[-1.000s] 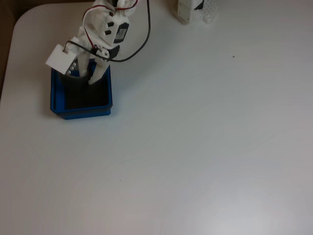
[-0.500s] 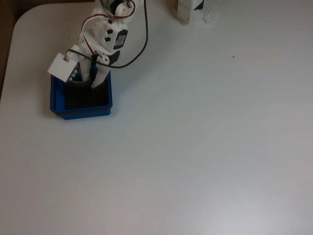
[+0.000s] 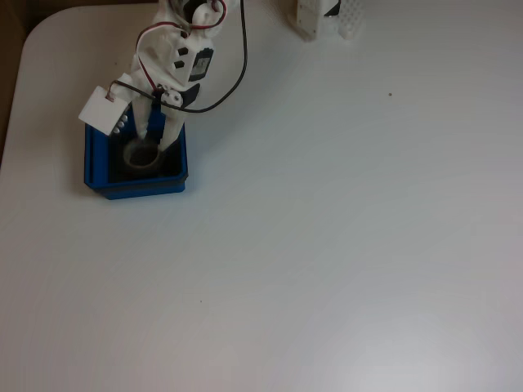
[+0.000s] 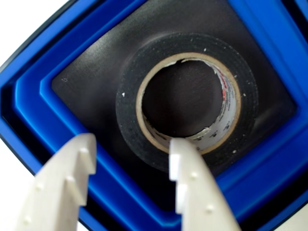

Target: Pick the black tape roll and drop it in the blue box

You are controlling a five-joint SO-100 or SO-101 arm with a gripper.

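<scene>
Wrist view: tape roll lies flat on blue box floor, my pincer released just above it. Fixed view: box upper left on tabletop.

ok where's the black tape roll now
The black tape roll lies flat on the blue box's black floor at the table's upper left in the fixed view, under the open claw.

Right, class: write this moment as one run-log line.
stage: release done | black tape roll: flat on blue box floor | end effector: open, above roll, holding nothing | table: white
</scene>
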